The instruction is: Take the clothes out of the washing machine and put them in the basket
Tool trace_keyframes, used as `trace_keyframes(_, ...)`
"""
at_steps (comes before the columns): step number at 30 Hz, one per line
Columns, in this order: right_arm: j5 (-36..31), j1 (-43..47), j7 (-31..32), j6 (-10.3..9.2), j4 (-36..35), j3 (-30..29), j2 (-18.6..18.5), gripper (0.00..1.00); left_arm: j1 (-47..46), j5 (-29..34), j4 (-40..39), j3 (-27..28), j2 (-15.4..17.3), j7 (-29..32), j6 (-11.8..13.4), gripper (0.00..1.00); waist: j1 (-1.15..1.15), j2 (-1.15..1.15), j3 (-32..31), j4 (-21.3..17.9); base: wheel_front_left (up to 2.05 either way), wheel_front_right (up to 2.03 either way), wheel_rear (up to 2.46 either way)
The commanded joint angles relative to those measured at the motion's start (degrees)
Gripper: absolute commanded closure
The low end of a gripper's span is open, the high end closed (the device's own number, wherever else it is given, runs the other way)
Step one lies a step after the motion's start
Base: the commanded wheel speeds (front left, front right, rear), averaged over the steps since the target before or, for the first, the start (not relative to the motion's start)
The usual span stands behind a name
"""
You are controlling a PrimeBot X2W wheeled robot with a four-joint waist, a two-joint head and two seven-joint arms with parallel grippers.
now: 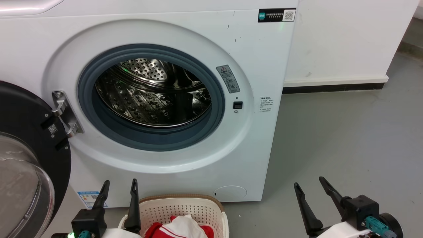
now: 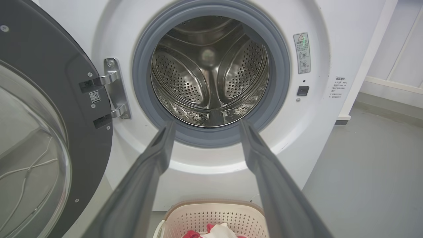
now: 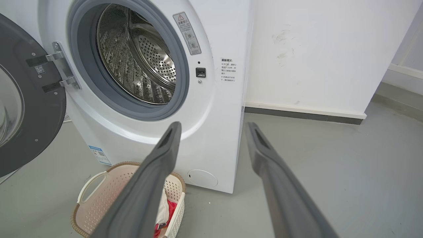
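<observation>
Nearest in the head view, the left fingers [image 1: 133, 205] stand spread apart with nothing between them; their base is cut off by the bottom edge. Just beside them on the floor [image 1: 347, 138] sits the basket [image 1: 180, 197], its near half out of frame. The clothes [image 1: 180, 228] lie inside it, a red and white heap of which only the top shows (in the right wrist view one finger covers part of it). The right fingers [image 1: 305, 207] are well apart from the basket, likewise wide open and empty, over bare floor. Behind the basket is the washing machine [image 1: 257, 66], its door [image 1: 26, 132] swung open to the left with the glass cropped. The drum [image 1: 155, 96] shows perforated steel; its lower front is hidden behind the grey seal [image 1: 148, 138]. Farthest is a white wall [image 1: 347, 39].
</observation>
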Motion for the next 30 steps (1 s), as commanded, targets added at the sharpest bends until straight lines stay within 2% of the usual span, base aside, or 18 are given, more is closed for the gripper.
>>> trace_keyframes(1, -0.04, 0.51, -0.03, -0.04, -0.31, -0.14, 0.08, 0.0, 0.72, -0.53, -0.28, -0.12, -0.24, 0.47, 0.47, 0.0, 0.0, 0.0, 0.01, 0.03, 0.0, 0.0, 0.0)
trace_keyframes(22, 1.12, -0.2, -0.55, -0.04, 0.43, 0.07, 0.08, 0.0, 1.02, -1.12, -0.59, -1.03, 0.54, 1.43, 1.28, 0.0, 0.0, 0.0, -0.08, -0.05, 0.0, 0.0, 0.0)
trace_keyframes(23, 0.82, -0.09, -0.29, 0.0, 0.43, 0.1, 0.0, 1.0, 0.6, -1.13, -0.56, -1.09, 0.31, 1.44, 1.14, 1.0, 0.0, 0.0, -0.08, -0.05, 0.0, 0.0, 0.0)
trace_keyframes(26, 1.38, 0.46, -0.33, 0.0, 1.48, 0.32, -0.04, 1.0, 1.02, -1.75, 0.5, -1.36, 0.07, 1.43, 1.17, 1.0, 0.0, 0.0, -0.04, -0.05, 0.0, 0.0, 0.0)
trace_keyframes(30, 6.8, -0.07, -0.56, 0.0, 1.99, -0.11, -0.32, 1.0, 0.41, -6.84, 0.85, -1.01, 0.06, 1.77, 0.88, 1.0, 0.0, 0.0, 0.17, 0.01, 0.0, 0.0, 0.0)
